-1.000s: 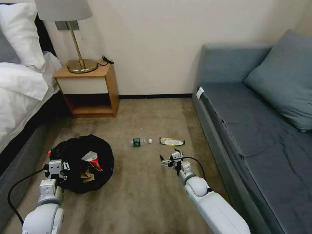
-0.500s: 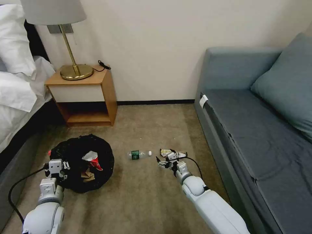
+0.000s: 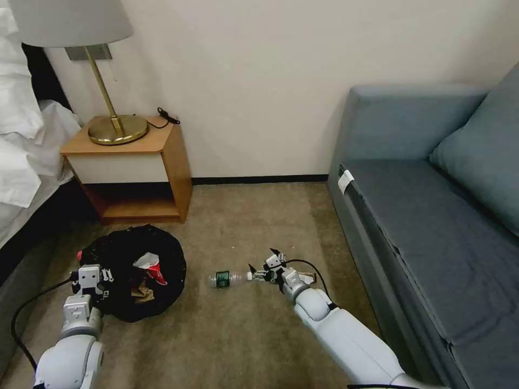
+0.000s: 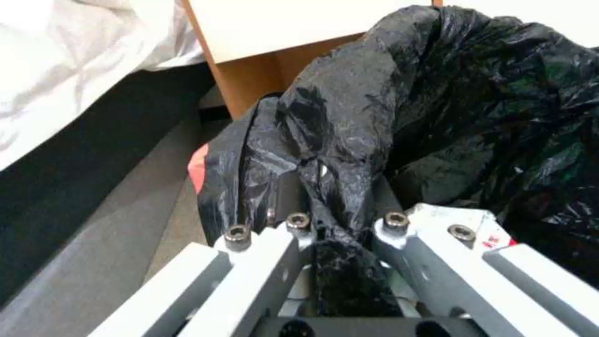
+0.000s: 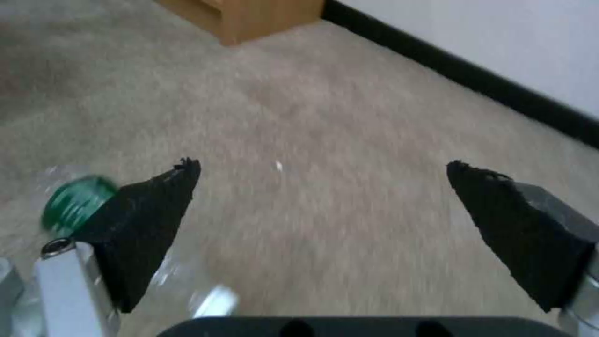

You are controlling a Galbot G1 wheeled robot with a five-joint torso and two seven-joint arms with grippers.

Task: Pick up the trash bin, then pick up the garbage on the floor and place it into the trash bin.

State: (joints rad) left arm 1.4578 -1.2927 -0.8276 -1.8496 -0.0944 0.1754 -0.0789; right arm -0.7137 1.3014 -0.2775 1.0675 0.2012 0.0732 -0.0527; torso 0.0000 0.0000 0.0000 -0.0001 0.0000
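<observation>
The small round trash bin lined with crinkly black plastic bag [image 3: 132, 273] hangs from the left gripper above the beige carpet floor [image 3: 232, 335] near the wooden nightstand [image 3: 130, 167]. Inside it lie a crumpled red-and-white wrapper [image 3: 153, 268] and a crumpled brown paper bag [image 3: 141, 292]. The left gripper [image 4: 340, 224] has its fingers pinching a fold of the black liner at the bin's near rim.

The clear plastic bottle with a green label [image 3: 226, 279] lies on its side on the carpet, between the bin and the grey sofa [image 3: 432, 227]. The right gripper [image 3: 263, 266] hovers low at the bottle's cap end, fingers spread wide; in the right wrist view the bottle sits beside one finger pad [image 5: 147, 220], not between the two. A flat snack wrapper [image 3: 307, 277] lies mostly hidden behind that wrist.

The bottle looks empty, so it is probably light, smooth, and apt to roll or skid if nudged. Its thin wall would likely dent, so closing across the labelled middle seems safest.
</observation>
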